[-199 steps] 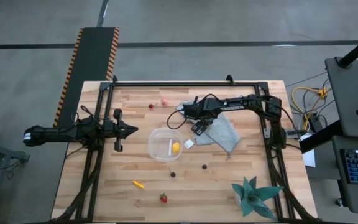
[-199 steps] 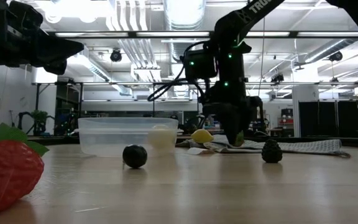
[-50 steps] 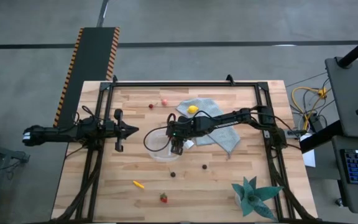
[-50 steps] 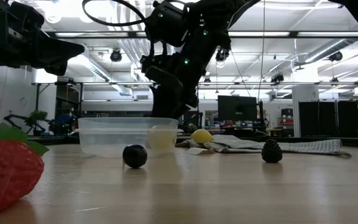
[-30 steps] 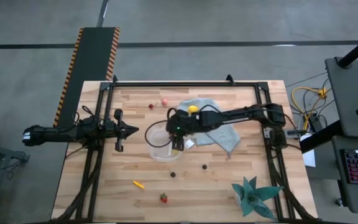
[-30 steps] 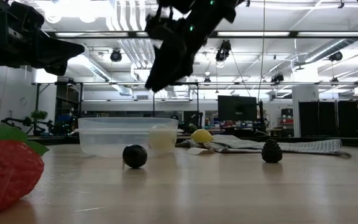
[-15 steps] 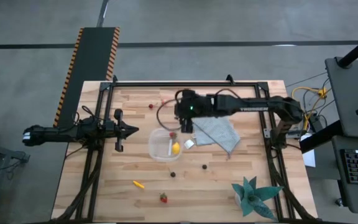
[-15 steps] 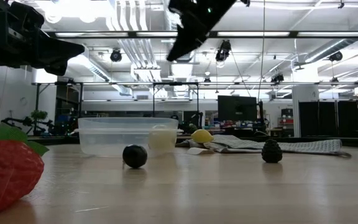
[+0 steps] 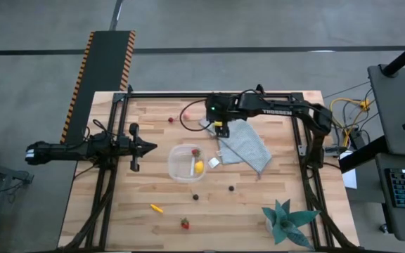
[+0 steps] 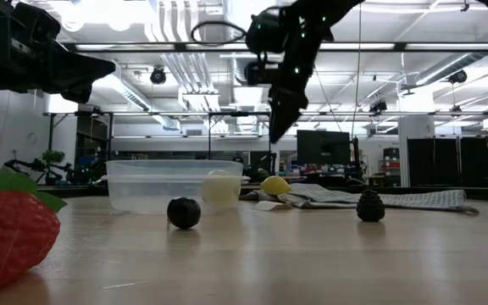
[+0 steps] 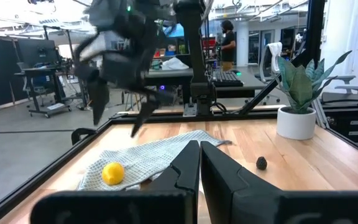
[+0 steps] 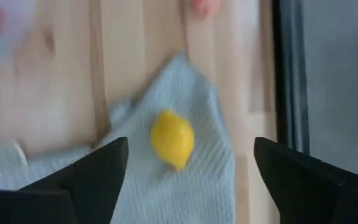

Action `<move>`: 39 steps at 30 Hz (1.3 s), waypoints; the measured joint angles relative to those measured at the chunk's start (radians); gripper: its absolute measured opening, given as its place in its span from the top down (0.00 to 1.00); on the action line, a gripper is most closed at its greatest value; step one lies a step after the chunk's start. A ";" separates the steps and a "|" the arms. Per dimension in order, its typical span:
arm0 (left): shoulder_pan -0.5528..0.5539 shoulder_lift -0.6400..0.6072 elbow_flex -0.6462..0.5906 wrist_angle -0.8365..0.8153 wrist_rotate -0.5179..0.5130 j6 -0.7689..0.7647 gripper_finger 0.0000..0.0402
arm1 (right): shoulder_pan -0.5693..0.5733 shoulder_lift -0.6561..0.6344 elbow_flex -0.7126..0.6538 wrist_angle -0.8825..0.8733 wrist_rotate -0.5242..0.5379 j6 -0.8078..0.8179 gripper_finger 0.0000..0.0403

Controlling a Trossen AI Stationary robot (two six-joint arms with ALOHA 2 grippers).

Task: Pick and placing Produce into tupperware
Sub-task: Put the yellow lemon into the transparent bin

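Right, from above your right gripper (image 9: pixel 221 131) hangs over the grey-blue cloth (image 9: pixel 245 145) near the table's far edge, while the clear tupperware (image 9: pixel 187 163) sits mid-table with a lemon (image 9: pixel 198 167) and a red berry (image 9: pixel 195 151) inside. A dark berry (image 9: pixel 196 197), another dark one (image 9: pixel 230 187), the orange carrot piece (image 9: pixel 157 208) and a strawberry (image 9: pixel 184 223) lie loose toward the near edge, a pink piece (image 9: pixel 186 115) by the far edge. Your left gripper (image 9: pixel 143 147) waits at the left edge.

Level with the table, the right gripper (image 10: pixel 278 127) points down, high above the wood, beyond the tupperware (image 10: pixel 174 185).

Past the left arm's fingers (image 11: pixel 189 167), pressed together, you see a second lemon (image 11: pixel 112 173) resting on the cloth (image 11: pixel 148 157), with the right gripper (image 11: pixel 120 111) above it, fingers spread.

Down the right wrist, that lemon (image 12: pixel 172 138) lies squarely between the parted fingers (image 12: pixel 96 176), nothing gripped. I'd judge you're lined up this way so a straight descent brackets it; watch that the cloth doesn't bunch into the pinch.
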 joint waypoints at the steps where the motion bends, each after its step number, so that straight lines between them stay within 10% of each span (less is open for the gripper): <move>1: 0.000 0.002 0.000 -0.002 0.000 0.000 1.00 | -0.005 0.013 0.000 0.001 -0.005 -0.017 0.15; 39: 0.000 0.053 0.000 0.000 -0.003 -0.001 1.00 | -0.094 0.216 0.001 0.049 -0.140 -0.155 0.18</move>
